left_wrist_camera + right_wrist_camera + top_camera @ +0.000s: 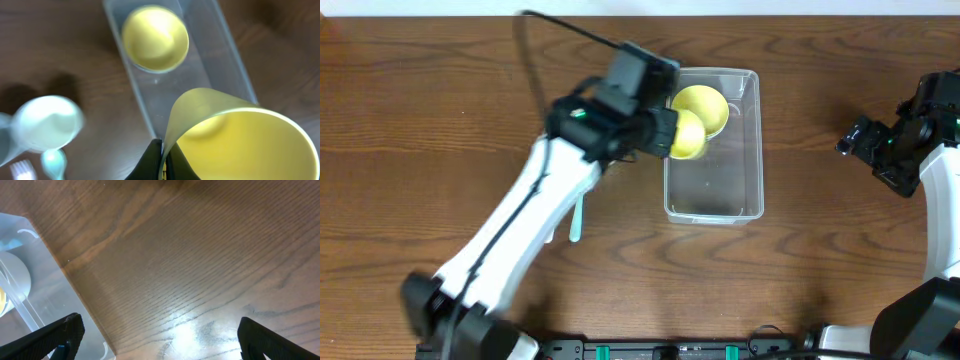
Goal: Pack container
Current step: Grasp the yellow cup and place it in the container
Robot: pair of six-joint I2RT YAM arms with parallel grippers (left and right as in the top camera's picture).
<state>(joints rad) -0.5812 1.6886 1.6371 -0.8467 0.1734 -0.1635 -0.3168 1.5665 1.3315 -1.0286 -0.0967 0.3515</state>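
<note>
The clear rectangular container stands at the table's middle; it also shows in the left wrist view and the right wrist view. A yellow bowl lies in its far end, also in the left wrist view. My left gripper is shut on the rim of a second yellow bowl and holds it over the container's left wall; the left wrist view shows the fingers pinching that bowl. My right gripper is open and empty, right of the container, its fingers over bare wood.
A pale blue utensil lies on the table left of the container, partly under my left arm. The left wrist view shows a pale blue-white cup, a small spoon and a fork tip on the wood.
</note>
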